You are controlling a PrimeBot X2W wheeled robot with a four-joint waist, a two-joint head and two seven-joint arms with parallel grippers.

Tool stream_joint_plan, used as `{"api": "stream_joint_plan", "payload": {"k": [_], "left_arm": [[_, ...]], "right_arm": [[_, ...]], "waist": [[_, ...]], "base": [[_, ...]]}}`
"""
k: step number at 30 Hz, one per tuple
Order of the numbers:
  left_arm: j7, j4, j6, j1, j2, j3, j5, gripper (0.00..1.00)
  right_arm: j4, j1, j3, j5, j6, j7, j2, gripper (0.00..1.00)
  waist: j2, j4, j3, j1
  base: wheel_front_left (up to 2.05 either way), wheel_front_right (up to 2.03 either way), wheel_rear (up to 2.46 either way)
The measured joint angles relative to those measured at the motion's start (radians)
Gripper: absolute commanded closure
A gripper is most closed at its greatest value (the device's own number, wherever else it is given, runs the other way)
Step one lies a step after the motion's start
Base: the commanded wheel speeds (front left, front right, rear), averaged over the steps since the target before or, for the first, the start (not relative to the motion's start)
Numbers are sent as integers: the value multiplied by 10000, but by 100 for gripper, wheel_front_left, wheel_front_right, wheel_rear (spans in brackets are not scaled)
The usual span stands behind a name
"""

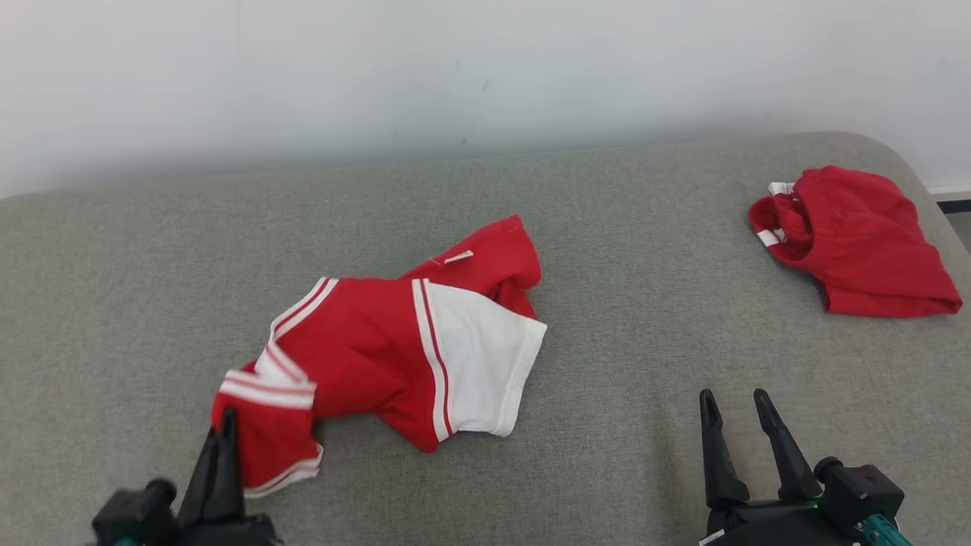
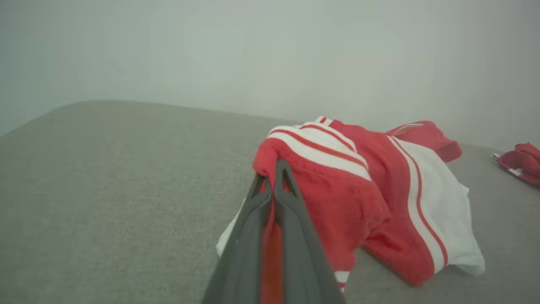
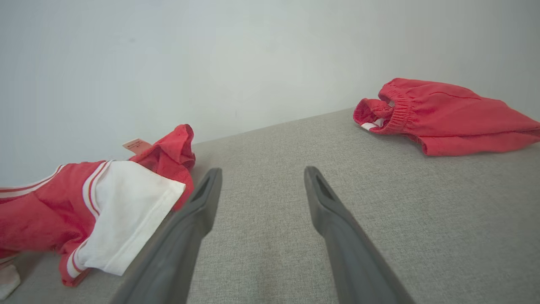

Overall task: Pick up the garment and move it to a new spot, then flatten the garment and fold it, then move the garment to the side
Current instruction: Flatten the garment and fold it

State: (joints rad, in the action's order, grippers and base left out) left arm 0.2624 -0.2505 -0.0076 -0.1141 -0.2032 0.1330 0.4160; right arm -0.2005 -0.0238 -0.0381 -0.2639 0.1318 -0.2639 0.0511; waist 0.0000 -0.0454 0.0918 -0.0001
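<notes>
The left end effector (image 1: 226,425) is clamping shut on the near-left hem corner of the garment (image 1: 364,356), a red jersey shirt with white sleeves that is lying crumpled at the middle of the grey padded surface (image 1: 607,470). It is evidently holding an edge of the shirt raised and moving it quickly. The right end effector (image 1: 734,398) is holding its fingers spread wide and empty, well to the right of the shirt, seemingly placed to take a second corner. A smaller plain red garment (image 1: 865,243) is sitting near the back right corner, out of the way. The shirt is bunching over itself, so its front is folding under and is hard to read, while a small label (image 1: 458,258) is poking up at its far end. How many layers the closed fingers are trapping cannot be told, and the head view's lower edge is cutting off both wrists.
</notes>
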Motion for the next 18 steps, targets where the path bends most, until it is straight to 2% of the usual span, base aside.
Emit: {"api": "stream_joint_plan", "payload": {"k": [5, 9, 10, 11, 18], "left_arm": [[2, -190, 84, 922, 537, -602, 86, 100], [0, -941, -117, 1017, 709, -683, 61, 100], [0, -1024, -176, 1005, 756, -729, 21, 59], [0, -978, -186, 942, 794, -828, -54, 0], [2, 351, -293, 225, 826, -1574, -828, 0]], "right_arm": [[2, -101, -15, 12, 0, 0, 0, 0], [-21, -161, -94, 15, 2, 0, -8, 0], [-21, -170, -84, 15, 0, 0, -4, 0], [-15, -173, -84, 15, 0, 0, -4, 0], [-21, -224, -92, 0, 0, 0, -6, 0]], "waist": [[0, 140, 115, 0], [0, 243, 197, 1], [0, 257, 214, 1], [0, 268, 231, 0], [0, 203, 324, 0]], "base": [[0, 0, 0], [0, 0, 0], [0, 0, 0], [0, 0, 0], [0, 0, 0]]}}
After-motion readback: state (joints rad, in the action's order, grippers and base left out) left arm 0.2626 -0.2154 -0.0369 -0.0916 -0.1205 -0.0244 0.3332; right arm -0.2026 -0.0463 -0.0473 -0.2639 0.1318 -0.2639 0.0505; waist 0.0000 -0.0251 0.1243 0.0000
